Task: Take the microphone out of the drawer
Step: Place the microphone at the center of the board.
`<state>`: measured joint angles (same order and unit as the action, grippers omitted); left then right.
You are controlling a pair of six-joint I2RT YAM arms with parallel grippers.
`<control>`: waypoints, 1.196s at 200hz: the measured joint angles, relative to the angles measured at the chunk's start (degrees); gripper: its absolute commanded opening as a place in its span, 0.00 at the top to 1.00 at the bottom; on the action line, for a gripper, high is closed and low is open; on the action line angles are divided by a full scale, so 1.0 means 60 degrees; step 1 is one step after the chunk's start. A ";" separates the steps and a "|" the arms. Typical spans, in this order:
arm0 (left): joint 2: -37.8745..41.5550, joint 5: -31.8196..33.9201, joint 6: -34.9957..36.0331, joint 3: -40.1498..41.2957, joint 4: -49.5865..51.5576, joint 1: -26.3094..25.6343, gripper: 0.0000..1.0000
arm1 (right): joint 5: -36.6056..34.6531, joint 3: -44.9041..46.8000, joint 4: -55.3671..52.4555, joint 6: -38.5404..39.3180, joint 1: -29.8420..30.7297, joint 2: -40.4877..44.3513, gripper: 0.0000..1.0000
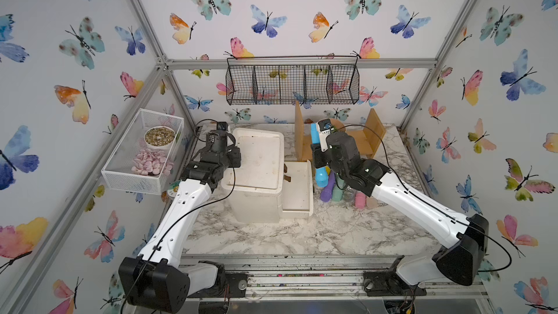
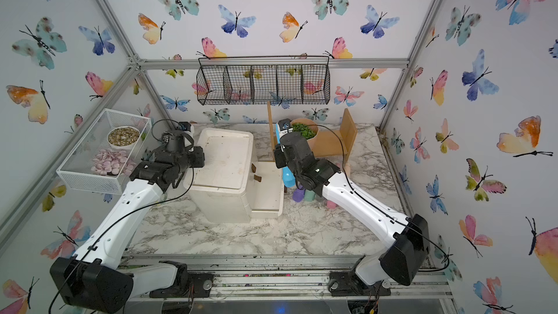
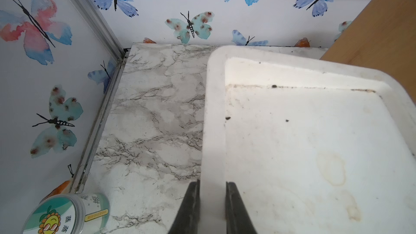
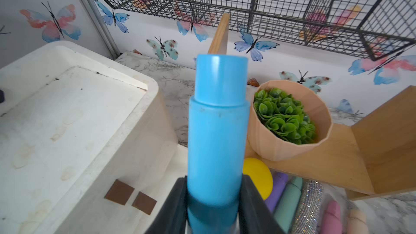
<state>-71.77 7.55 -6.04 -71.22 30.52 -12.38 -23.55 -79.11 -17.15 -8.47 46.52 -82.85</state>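
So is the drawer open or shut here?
Open: the drawer juts out of the cabinet, its floor showing.

I count two white-and-black robot arms [image 1: 187, 206], one white plastic drawer box [image 1: 256, 161] with two brown square tabs [image 4: 119, 192], and one blue plastic microphone [image 4: 217, 131]. Five more pastel or glittery microphones [image 4: 290, 196] lie on the table. There is also one yellow ball [image 4: 258, 178], one peach plant pot [image 4: 270, 147], one black wire basket [image 1: 293, 86] and one white mesh tray [image 1: 129, 179].

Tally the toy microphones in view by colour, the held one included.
blue microphone, in the right gripper: 1
purple microphone: 1
teal microphone: 1
silver glitter microphone: 1
pink microphone: 1
peach microphone: 1
Total: 6
yellow round thing not counted: kind unclear.
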 measured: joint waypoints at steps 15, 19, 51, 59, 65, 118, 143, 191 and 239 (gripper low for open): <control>0.0000 0.0000 0.0000 0.0000 0.0000 0.0000 1.00 | -0.0415 0.0259 -0.0106 0.0364 -0.0091 0.0291 0.80; 0.0000 0.0000 0.0000 0.0000 0.0000 0.0000 1.00 | -0.0503 0.0324 -0.0138 0.0426 -0.0124 0.0368 0.80; 0.0000 0.0000 0.0000 0.0000 0.0000 0.0000 1.00 | -0.0845 0.0882 -0.0291 0.0659 -0.0892 0.0867 0.80; 0.0000 0.0000 0.0000 -0.0004 0.0000 0.0000 1.00 | -0.0860 0.1038 -0.0288 0.0674 -0.1213 0.0987 0.81; 0.0000 0.0000 0.0000 -0.0004 0.0000 0.0000 1.00 | -0.0863 0.1184 -0.0288 0.0678 -0.1479 0.1089 0.81; 0.0000 0.0000 0.0000 -0.0004 0.0004 0.0000 1.00 | -0.0579 0.2146 -0.0284 0.0608 -0.3679 0.1406 0.83; -0.0004 0.0000 0.0004 -0.0004 0.0004 0.0000 1.00 | -0.0605 0.2266 -0.0295 0.0608 -0.4448 0.1264 0.83; -0.0029 0.0000 0.0011 -0.0051 0.0044 0.0000 1.00 | -0.0678 0.2189 -0.0754 0.0841 -0.5723 0.0368 0.84; -0.0062 0.0000 0.0022 -0.0109 0.0102 0.0000 1.00 | -0.0346 0.2189 -0.0849 0.0838 -0.7096 -0.0426 0.84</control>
<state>-72.14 7.55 -5.91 -71.88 31.14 -12.38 -25.63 -65.98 -22.24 -3.44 3.95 -85.41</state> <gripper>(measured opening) 0.181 0.370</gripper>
